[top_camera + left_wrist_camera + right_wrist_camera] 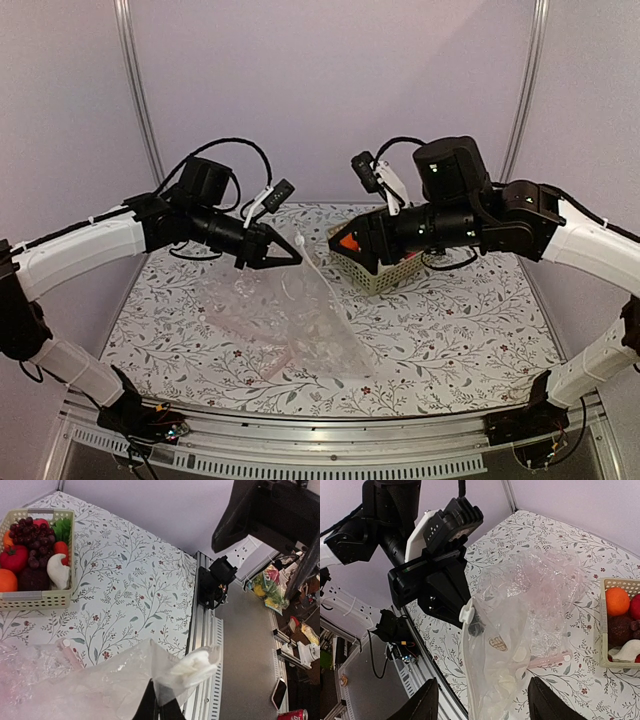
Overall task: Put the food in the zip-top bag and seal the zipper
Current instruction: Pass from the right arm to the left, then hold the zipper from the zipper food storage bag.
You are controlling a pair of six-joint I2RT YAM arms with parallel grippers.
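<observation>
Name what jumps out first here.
The left arm holds the zip-top bag up by a top corner, jaws shut on it, above the middle of the table. The right arm hovers by the cream basket at the far side, jaws open and empty. Grapes and a red fruit sit in that basket.
</observation>
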